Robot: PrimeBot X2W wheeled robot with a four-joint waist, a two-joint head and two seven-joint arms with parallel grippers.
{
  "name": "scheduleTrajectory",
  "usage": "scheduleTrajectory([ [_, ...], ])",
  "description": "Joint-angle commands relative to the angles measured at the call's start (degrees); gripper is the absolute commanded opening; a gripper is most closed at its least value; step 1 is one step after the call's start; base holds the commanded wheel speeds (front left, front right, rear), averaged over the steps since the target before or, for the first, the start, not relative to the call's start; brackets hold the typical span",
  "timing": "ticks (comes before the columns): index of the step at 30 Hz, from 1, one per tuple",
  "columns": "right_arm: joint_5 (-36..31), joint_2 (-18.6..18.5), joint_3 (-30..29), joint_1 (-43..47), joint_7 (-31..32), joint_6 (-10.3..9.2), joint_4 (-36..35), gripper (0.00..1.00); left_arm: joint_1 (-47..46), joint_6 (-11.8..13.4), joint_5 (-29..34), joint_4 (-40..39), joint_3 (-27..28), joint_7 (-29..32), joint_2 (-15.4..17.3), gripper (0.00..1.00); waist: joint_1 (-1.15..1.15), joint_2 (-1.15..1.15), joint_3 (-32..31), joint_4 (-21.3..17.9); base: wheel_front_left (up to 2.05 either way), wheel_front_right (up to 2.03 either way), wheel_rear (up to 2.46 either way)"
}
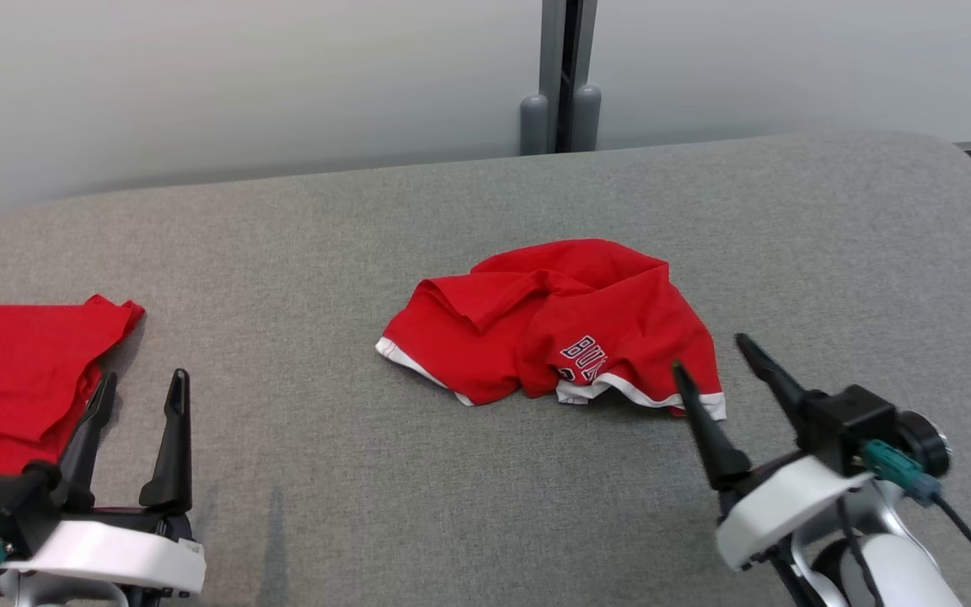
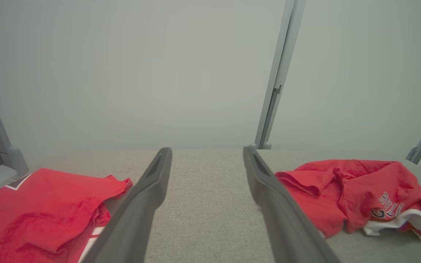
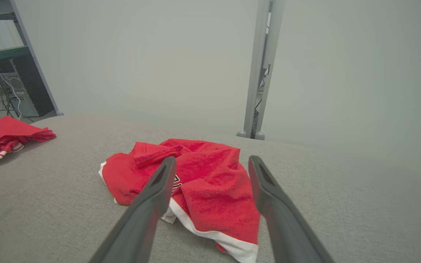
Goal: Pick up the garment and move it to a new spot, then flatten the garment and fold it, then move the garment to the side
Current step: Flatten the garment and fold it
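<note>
I have the crumpled red garment [image 1: 553, 324] at the middle of the table [image 1: 325, 253], long axis 9-to-3, just at 10 o'clock from my right gripper [image 1: 709, 352], spread wide and empty, far nearer than my equally spread, empty left gripper [image 1: 144, 377].

right gripper [image 3: 212, 161], fingers spread, points at the crumpled red garment [image 3: 210, 190]; another red cloth [image 3: 2, 138] lies well apart from it.

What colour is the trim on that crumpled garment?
White trim, red garment; clearest in right wrist view.
</note>
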Motion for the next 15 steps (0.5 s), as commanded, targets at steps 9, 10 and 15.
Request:
scheduleTrajectory([
  [9,5.1,-3.8,19.6,-17.9,6.9,0.00,11.2,1.00,-7.8,-2.8,0.7,2.2,-2.9,-1.1,-1.7,1.00,0.00,0.00,8.2,7.2,0.00,0.00,0.00],
  [10,5.7,-3.9,20.9,-19.7,7.0,0.00,13.2,1.00,-8.8,-3.3,0.9,2.7,-3.5,-1.2,-2.1,1.00,0.00,0.00,9.0,8.3,0.00,0.00,0.00],
  [15,7.0,-4.3,26.4,-27.8,6.5,0.00,24.0,1.00,-13.0,-5.5,1.2,6.0,-5.4,-2.1,-4.2,1.00,0.00,0.00,12.0,13.0,0.00,0.00,0.00],
])
